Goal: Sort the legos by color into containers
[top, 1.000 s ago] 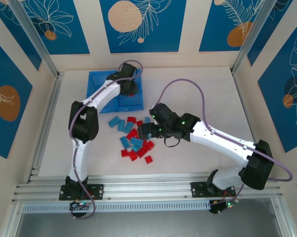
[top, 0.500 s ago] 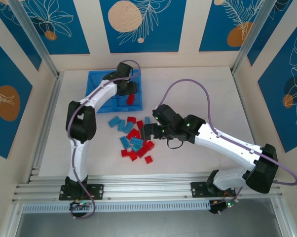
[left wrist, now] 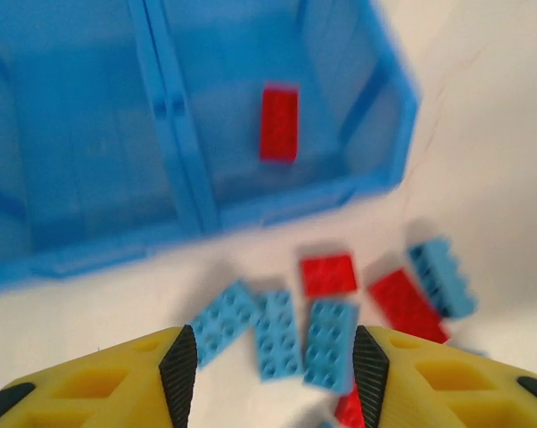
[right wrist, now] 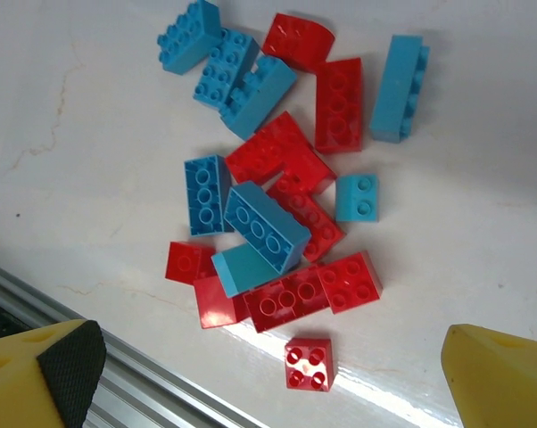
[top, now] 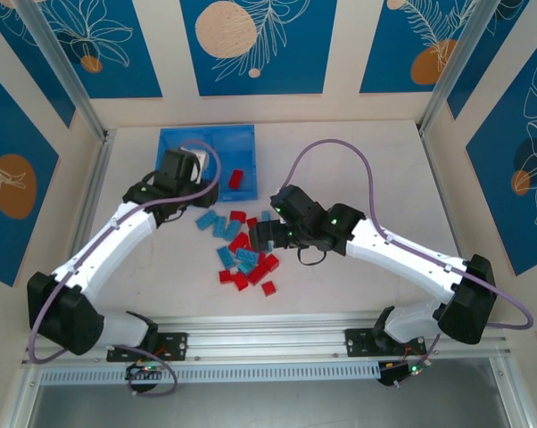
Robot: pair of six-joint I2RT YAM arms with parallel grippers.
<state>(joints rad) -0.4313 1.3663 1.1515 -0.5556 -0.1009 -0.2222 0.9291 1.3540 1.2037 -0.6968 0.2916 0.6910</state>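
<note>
Red and light-blue plastic lego bricks (right wrist: 264, 227) are scattered at twelve o'clock of the right gripper (right wrist: 273, 370), spread wide; the left gripper (left wrist: 275, 374) is only half open.

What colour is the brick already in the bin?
Red. The brick lies in the bin, right compartment; left wrist view shows it best.

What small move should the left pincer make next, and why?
Probably lower the open left pincer onto the light blue brick lying between its fingers. It holds nothing, one red brick already lies in the right compartment of the bin, and blue bricks wait on the table.
</note>
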